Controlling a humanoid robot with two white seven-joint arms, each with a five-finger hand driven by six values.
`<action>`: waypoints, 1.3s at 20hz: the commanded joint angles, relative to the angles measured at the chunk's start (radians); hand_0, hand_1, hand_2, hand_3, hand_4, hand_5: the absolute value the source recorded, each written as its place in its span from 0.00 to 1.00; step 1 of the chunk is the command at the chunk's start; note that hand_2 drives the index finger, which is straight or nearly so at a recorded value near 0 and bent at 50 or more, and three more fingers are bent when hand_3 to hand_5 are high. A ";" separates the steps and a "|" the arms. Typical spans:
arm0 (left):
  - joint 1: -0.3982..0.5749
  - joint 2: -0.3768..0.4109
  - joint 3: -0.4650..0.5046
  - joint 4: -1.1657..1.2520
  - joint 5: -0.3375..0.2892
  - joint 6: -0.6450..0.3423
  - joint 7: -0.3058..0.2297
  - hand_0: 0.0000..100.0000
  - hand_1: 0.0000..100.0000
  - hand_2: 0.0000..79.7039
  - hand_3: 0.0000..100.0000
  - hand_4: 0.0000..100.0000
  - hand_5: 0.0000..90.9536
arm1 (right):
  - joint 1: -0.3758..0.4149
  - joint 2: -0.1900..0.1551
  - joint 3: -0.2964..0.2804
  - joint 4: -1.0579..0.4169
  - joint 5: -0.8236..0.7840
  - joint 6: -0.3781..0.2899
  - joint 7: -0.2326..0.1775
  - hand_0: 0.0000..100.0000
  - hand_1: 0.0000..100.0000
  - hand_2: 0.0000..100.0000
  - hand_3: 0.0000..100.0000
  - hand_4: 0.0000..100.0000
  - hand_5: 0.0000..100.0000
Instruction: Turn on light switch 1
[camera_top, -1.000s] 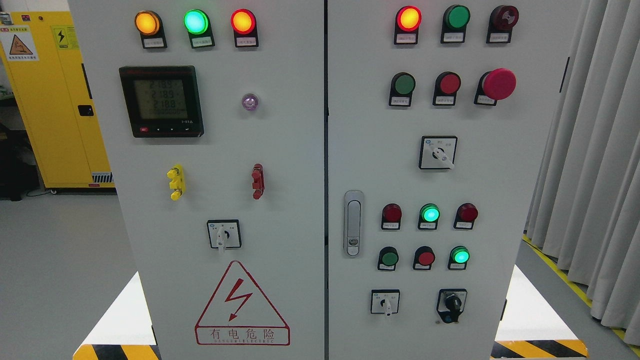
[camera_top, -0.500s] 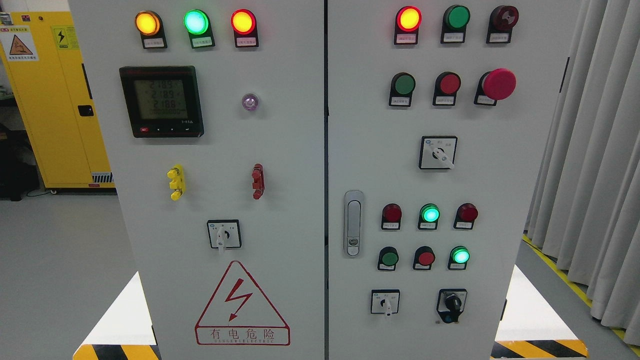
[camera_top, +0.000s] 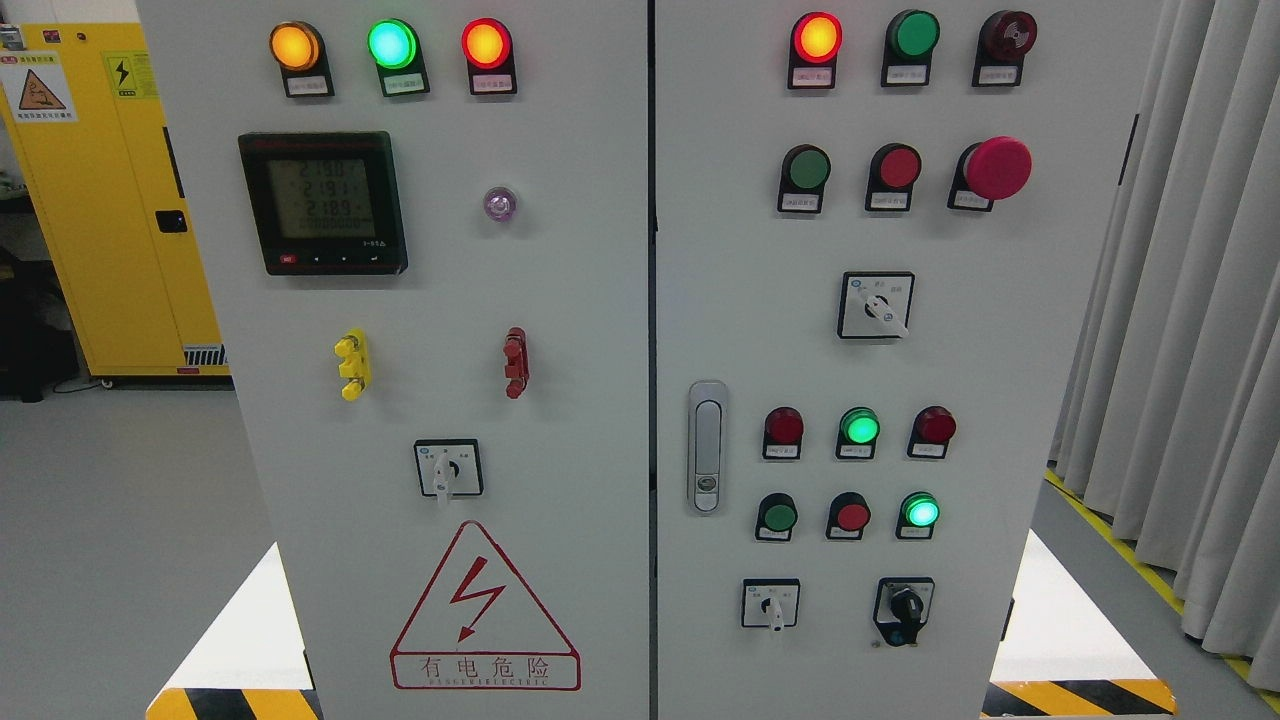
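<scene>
- Since the earlier frames nothing on the cabinet has moved; only the digits on the meter display (camera_top: 322, 203) have changed, and no arm has come into view.
- Neither robot hand shows in the head view, so I cannot tell whether the fingers are open, closed or gripping anything.
- The task looks not yet begun: no hand is near any control, and every knob and button sits untouched.
- Which control is "light switch 1" cannot be read, because the labels are too small. Likely candidates are on the right door: the row of 3 small buttons, dark green button (camera_top: 777, 516), red button (camera_top: 851, 516) and lit green button (camera_top: 920, 511), with 3 indicator lamps above them, of which only the middle lamp (camera_top: 859, 427) glows green.
- Below those sit a white rotary selector (camera_top: 770, 604) and a black rotary knob (camera_top: 905, 606); another selector (camera_top: 876, 305) is higher up.
- What is left, as I judge it: bring a hand up, choose the right control, press or turn it, and check for a lamp change.
- Room to move: the panel face is flat and open in front. The door handle (camera_top: 707, 446) stands just beside the lower button cluster, and the buttons sit close together, so a wide fingertip could catch a neighbour.
- The big red mushroom button (camera_top: 996, 168) juts out higher up, well apart from the lower rows.
- The curtain (camera_top: 1190, 330) hangs near the cabinet's right edge.
</scene>
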 joint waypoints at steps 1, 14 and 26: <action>0.076 0.030 0.119 -0.528 -0.004 -0.028 0.029 0.34 0.27 0.16 0.29 0.33 0.06 | 0.000 0.000 0.000 0.000 -0.029 0.001 0.001 0.00 0.50 0.04 0.00 0.00 0.00; 0.222 0.041 0.173 -1.227 -0.002 -0.026 0.037 0.22 0.49 0.43 0.63 0.74 0.79 | 0.000 0.000 0.000 0.000 -0.029 0.001 0.001 0.00 0.50 0.04 0.00 0.00 0.00; 0.248 0.047 0.093 -1.581 -0.008 -0.029 0.116 0.25 0.54 0.51 0.71 0.83 0.89 | 0.000 0.000 0.000 0.000 -0.029 0.001 0.001 0.00 0.50 0.04 0.00 0.00 0.00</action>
